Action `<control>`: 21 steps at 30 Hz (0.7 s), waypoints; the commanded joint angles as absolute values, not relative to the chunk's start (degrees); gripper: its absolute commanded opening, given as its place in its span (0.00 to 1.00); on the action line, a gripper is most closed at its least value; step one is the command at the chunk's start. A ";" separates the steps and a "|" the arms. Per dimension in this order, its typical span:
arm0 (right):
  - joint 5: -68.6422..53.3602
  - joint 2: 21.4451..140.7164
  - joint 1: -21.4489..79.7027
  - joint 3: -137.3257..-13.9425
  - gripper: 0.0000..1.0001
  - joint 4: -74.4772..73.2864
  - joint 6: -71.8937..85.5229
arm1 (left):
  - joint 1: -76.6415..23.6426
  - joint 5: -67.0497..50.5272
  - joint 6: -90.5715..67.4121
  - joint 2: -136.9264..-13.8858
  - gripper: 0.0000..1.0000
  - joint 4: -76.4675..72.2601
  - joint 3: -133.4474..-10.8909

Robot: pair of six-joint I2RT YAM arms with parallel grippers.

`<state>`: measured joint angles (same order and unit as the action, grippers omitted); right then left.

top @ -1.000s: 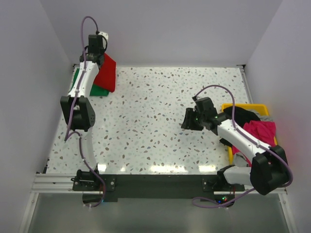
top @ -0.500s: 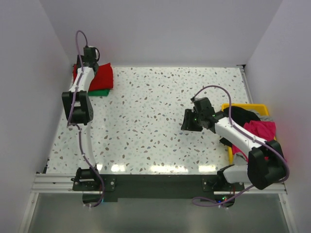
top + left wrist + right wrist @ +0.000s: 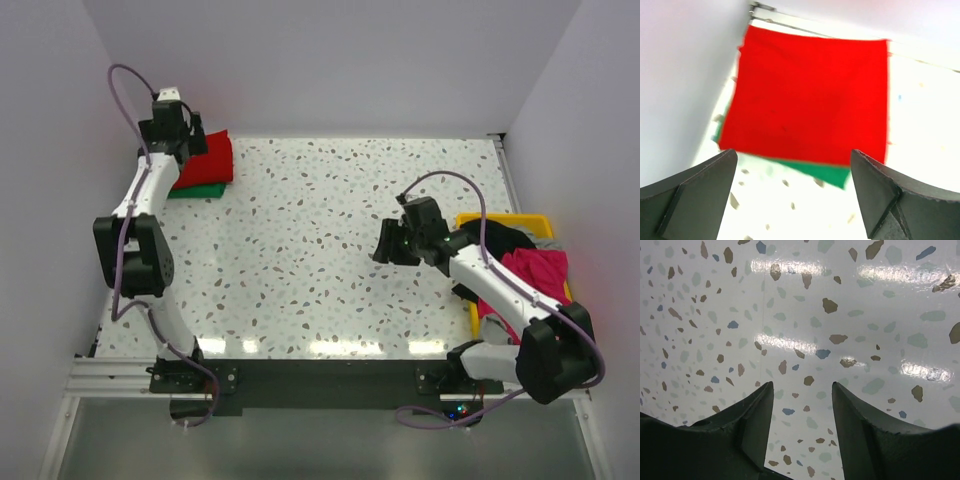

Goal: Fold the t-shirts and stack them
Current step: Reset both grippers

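Observation:
The red t-shirt (image 3: 207, 158) lies folded flat in the table's far left corner, on top of the folded green t-shirt (image 3: 200, 190), whose edge shows along its near side. In the left wrist view the red t-shirt (image 3: 810, 95) fills the middle and a strip of the green t-shirt (image 3: 827, 172) shows below it. My left gripper (image 3: 172, 128) hovers over the stack, open (image 3: 792, 157) with nothing between its fingers. My right gripper (image 3: 388, 243) is open (image 3: 802, 385) over bare speckled table at centre right, holding nothing.
A yellow tray (image 3: 505, 220) at the right edge holds black (image 3: 500, 240), magenta (image 3: 535, 272) and grey garments, under my right arm. White walls close in the table on the left, back and right.
My left gripper opened and let the red t-shirt drop flat onto the green one, and moved a little toward the front. My right gripper opened a little wider.

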<state>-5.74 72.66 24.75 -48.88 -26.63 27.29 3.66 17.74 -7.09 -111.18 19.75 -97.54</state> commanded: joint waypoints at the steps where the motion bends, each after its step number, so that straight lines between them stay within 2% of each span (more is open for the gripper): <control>1: -4.22 69.35 25.05 -52.03 0.54 -27.68 26.37 | 1.76 10.20 -15.72 -101.71 1.00 12.58 -87.57; 11: -3.43 62.94 25.05 -51.77 0.54 -29.79 25.75 | -20.81 15.11 -23.11 -79.47 1.00 6.15 -58.92; 16: -2.90 60.30 25.05 -51.94 0.54 -30.93 24.87 | -32.67 21.17 -24.35 -72.34 1.00 4.75 -51.51; 21: -1.85 57.66 25.14 -49.75 0.53 -31.03 25.13 | -39.01 26.01 -26.19 -68.47 1.00 7.03 -46.85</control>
<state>-3.55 60.07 24.75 -49.87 -30.28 25.91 -36.86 20.51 -23.53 -71.00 9.28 -49.12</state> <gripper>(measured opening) 0.535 0.997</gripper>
